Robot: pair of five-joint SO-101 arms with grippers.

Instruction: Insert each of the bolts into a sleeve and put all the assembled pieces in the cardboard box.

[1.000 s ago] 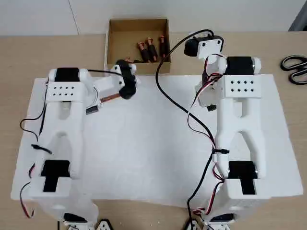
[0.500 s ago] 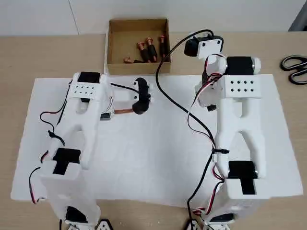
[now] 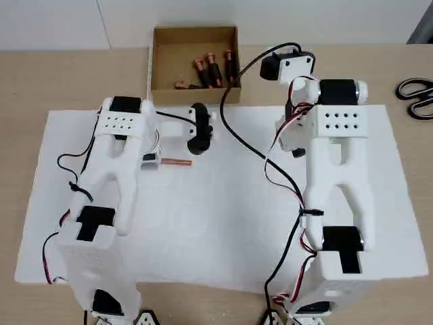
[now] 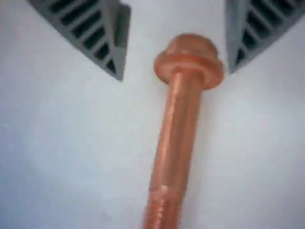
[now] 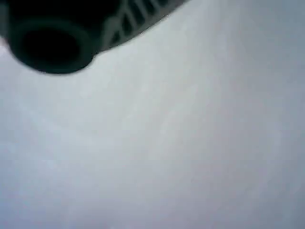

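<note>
A copper bolt (image 3: 177, 162) lies flat on the white sheet in front of the left arm. In the left wrist view the bolt (image 4: 183, 124) has its flanged head between the two grey fingers of my left gripper (image 4: 174, 47), which is open and low over it. My left gripper (image 3: 154, 160) sits at the bolt's left end. My right gripper (image 3: 292, 145) is tucked under the right arm, shut on a black sleeve (image 3: 298, 152). The sleeve's (image 5: 47, 45) hollow end shows beside a grey finger (image 5: 138, 19). The cardboard box (image 3: 157, 61) stands at the back with several assembled pieces (image 3: 213, 68) inside.
A white sheet (image 3: 223, 223) covers the table's middle under both arms. Black scissors (image 3: 416, 95) lie on the wood at the far right. A black cable (image 3: 233, 128) loops from the box's right side down between the arms.
The left arm swung right, away from the box corner, and the bolt came with it. The bolt now lies on the sheet between open fingers. The right arm stayed still.
</note>
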